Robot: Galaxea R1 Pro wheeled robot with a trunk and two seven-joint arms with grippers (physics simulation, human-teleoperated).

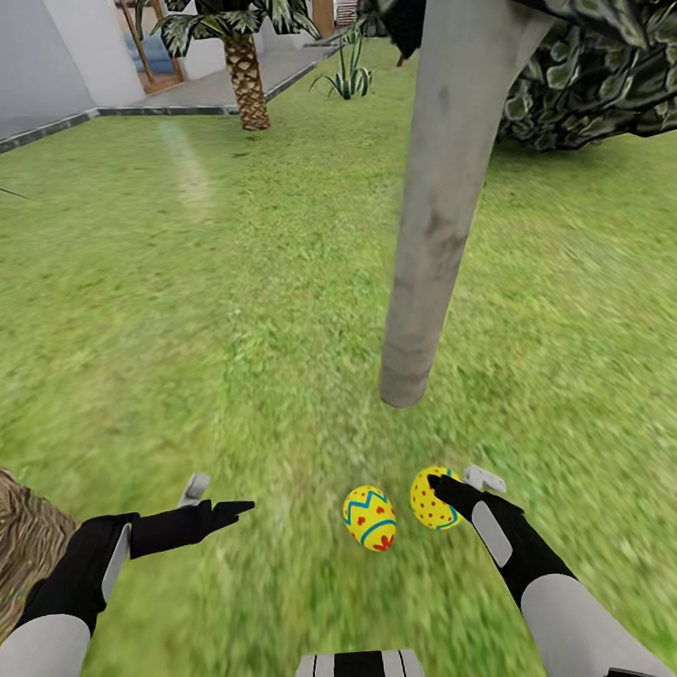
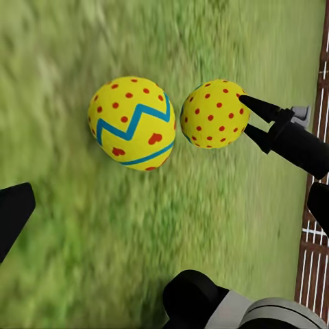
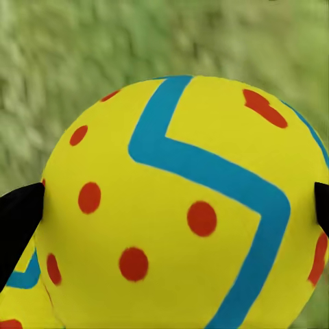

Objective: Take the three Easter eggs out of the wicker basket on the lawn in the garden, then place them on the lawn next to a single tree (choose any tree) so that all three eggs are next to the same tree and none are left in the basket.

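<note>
Easter eggs, two of them, sit on the lawn [image 1: 225,285] just short of the foot of the tree [image 1: 440,202]. The right claw [image 1: 450,494] has the right-hand egg [image 1: 428,498] between its black fingers, one fingertip on each flank of the shell in the right wrist view, closed upon it. The other egg [image 1: 370,518], with its blue zigzag band and red marks, lies free on the grass just beside the held one; whether the two shells touch cannot be told. The left claw [image 1: 220,501] hangs spread and empty, apart from the free egg between it and the right claw. Behind that arm, at the near left edge of the head view, a brown woven patch of the wicker basket [image 1: 20,543] is cut off by the frame, its inside hidden. The pale grey trunk rises slanting, its dark speckled foliage spreading at top right. Farther off stand a short palm [image 1: 245,74], a spiky plant [image 1: 348,77] and a white house wall [image 1: 21,57]. The grass renders blurred.
</note>
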